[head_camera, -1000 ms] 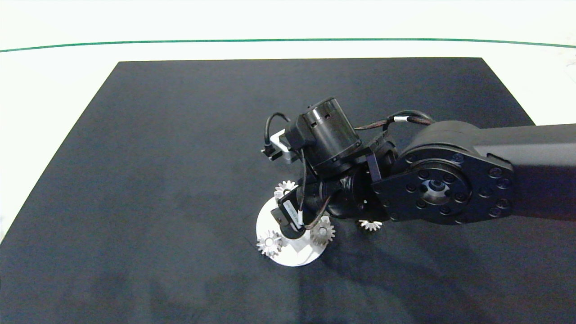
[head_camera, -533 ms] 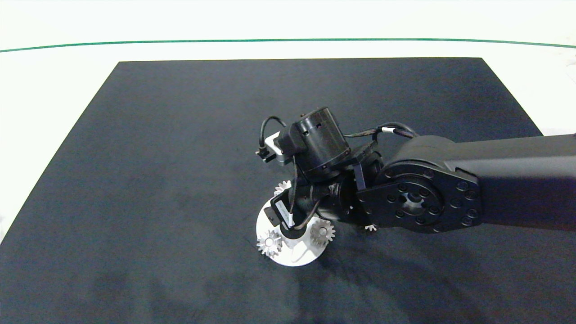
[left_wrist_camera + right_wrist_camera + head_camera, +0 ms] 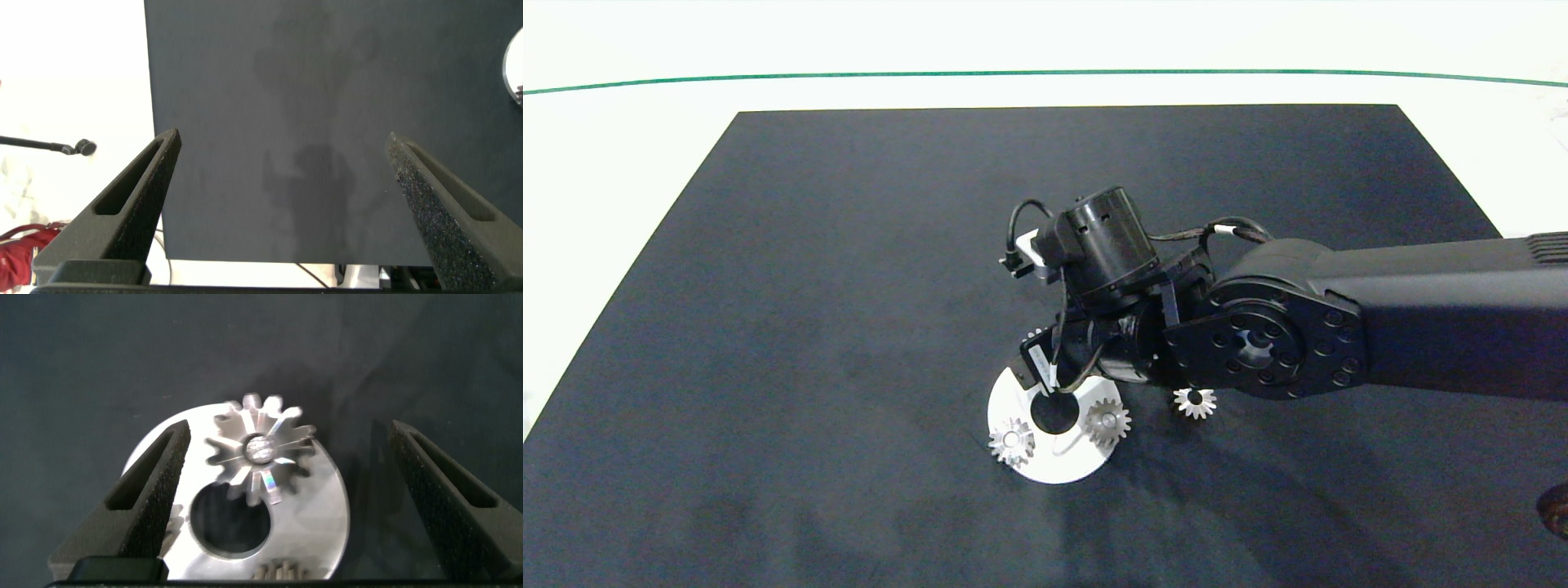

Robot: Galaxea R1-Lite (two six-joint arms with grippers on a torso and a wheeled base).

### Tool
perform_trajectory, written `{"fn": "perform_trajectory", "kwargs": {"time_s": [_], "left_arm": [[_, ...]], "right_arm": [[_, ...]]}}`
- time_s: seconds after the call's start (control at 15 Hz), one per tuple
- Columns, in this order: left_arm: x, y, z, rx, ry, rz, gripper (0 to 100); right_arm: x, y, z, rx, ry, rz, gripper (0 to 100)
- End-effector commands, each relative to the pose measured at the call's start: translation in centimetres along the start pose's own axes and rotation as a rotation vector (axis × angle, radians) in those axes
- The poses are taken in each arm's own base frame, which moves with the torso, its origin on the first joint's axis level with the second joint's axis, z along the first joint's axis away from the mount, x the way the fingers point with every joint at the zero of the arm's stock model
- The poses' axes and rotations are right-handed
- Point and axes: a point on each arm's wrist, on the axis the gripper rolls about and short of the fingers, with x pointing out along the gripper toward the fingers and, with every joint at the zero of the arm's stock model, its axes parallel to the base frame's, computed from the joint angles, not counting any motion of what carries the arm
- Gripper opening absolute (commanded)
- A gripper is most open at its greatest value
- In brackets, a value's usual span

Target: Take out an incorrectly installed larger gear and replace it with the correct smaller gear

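A black mat covers most of the table. On it the right arm reaches in over a white round plate that carries three gears around a dark centre hole.

The right gripper hangs low over the plate, its two fingers spread wide. The larger gear sits between them on its peg at the plate's far edge (in the head view the wrist hides nearly all of it). It stands upright, bore pointing up at the wrist, and neither finger touches the teeth. The fingers sit well out to either side, so the grip likely needs a little more descent before a straight close across the gear.

The smaller gear lies flat on the mat just beside the plate, under the right arm.

The left gripper hovers over bare mat off to the side, fingers apart, holding nothing.
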Motion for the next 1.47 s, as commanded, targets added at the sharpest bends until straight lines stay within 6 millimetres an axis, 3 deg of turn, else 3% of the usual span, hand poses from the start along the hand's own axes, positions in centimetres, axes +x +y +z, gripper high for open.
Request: {"fn": "perform_trajectory", "kwargs": {"time_s": [0.07,0.33,1.47], "left_arm": [[-0.06,-0.01,-0.06,0.001,0.003,0.001,100],[-0.11,-0.01,-0.08,0.001,0.002,0.001,100],[-0.15,-0.01,-0.1,0.006,0.0,0.001,100]], "right_arm": [[0.75,0.4,-0.44,-0.009,0.019,0.0,100],[0.95,0.47,-0.49,-0.013,0.022,-0.002,98],[1.01,0.63,-0.71,-0.028,0.029,0.003,64]]}}
